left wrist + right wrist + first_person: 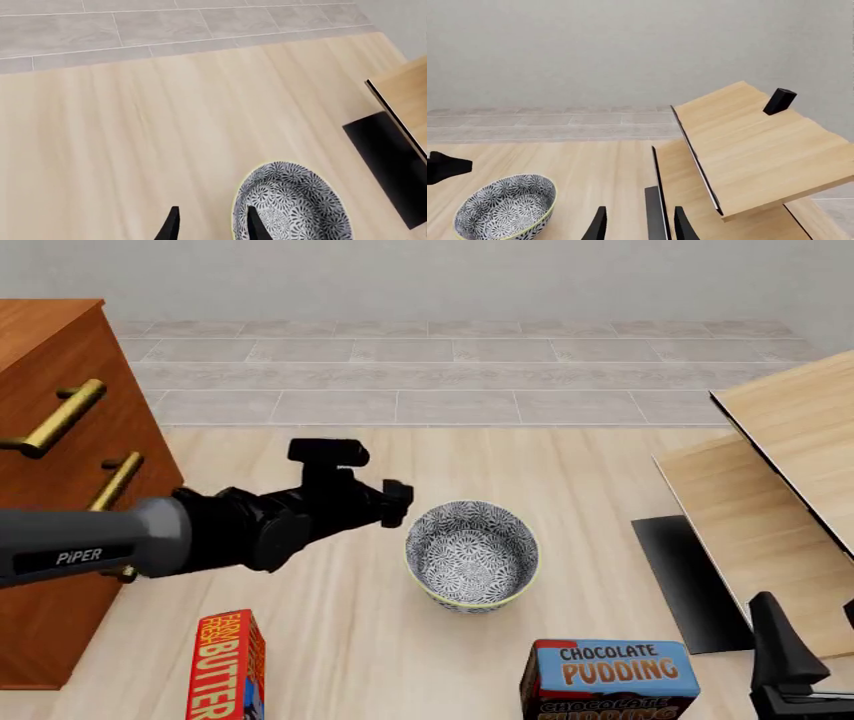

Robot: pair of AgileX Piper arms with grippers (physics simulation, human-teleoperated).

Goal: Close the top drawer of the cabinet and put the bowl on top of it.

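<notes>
- Left gripper (211, 226): fingers spread apart, nothing between them; one fingertip (255, 225) over the near rim of the bowl (291, 204), the other over bare table (147, 135). Whether the fingertip touches the rim, cannot tell.
- Same gripper from the front (395, 502): hovering just beside the bowl (471, 554), at its left rim, arm reaching in from the left.
- Bowl upright on the pale table (587, 475), blue-grey floral pattern, yellowish rim, empty inside.
- Cabinet (54, 350) well behind the left gripper's wrist, at the far left; brass handle of the top drawer (60, 415) visible, a lower handle (118, 480) beneath it. Whether top drawer sits flush or pulled out, cannot tell from this angle.
- Right gripper (638, 226): fingers parted, holding nothing; low at the front view's right edge (801, 660), well apart from the bowl (505, 206).
- Ahead of the right gripper: tilted light-wood panels (754, 145) with a dark edge.
- Near edge of the table: chocolate pudding box (609, 680) between bowl and right gripper; butter box (230, 665) below the left arm.
</notes>
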